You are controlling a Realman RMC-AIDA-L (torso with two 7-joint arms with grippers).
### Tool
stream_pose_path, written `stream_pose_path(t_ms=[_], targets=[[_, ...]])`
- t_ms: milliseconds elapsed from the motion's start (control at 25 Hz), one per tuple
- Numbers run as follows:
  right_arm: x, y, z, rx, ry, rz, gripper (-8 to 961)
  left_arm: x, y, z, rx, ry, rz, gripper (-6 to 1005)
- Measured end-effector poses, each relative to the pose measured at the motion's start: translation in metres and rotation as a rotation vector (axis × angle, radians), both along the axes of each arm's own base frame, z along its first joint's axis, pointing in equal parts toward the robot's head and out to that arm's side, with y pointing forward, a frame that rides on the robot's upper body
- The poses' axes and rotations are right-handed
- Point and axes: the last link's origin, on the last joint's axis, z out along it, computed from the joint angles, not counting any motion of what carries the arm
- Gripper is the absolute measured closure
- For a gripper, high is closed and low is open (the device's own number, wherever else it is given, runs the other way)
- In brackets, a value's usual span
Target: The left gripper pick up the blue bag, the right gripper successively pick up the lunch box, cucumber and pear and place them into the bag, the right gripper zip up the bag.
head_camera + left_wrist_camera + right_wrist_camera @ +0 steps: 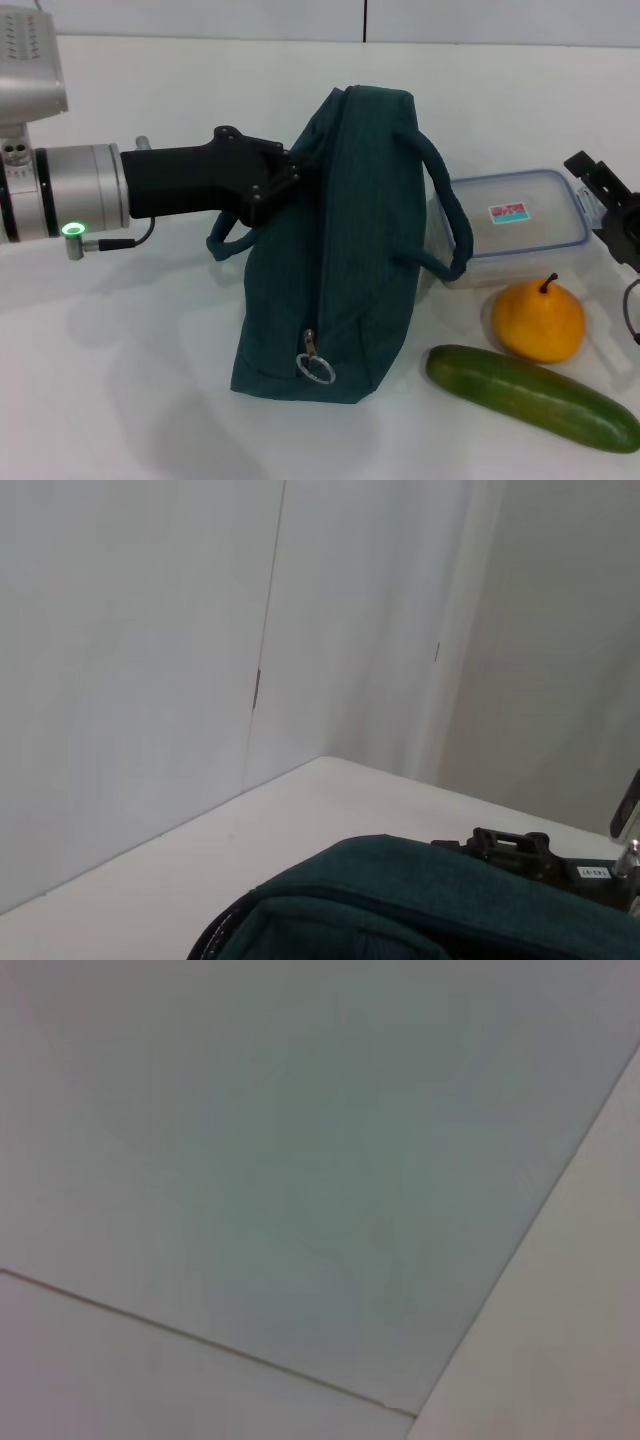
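Your left tool pinches the blue bag at its top edge mid-tabletop, while your right tool, fingers unreadable, sits at the right edge beside the lunch box

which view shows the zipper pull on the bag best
The head view: the silver zipper pull hangs in plain sight low on the blue bag, at the end nearest the camera. The left wrist view catches only the bag's top fabric, no pull. The right wrist view shows none of the bag.
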Motion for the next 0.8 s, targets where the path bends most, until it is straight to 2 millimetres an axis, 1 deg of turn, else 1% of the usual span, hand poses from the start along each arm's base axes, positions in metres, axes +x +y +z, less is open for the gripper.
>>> stream_pose_path(t_ms=[280,800], targets=[[-0.010,0.005,-0.004,-0.024,0.007,0.037,236,0.000,0.000,-0.001,-0.001,-0.004,0.002,948],[-0.011,0.003,-0.005,-0.021,0.004,0.047,271,0.002,0.001,-0.006,-0.013,-0.014,-0.003,946]])
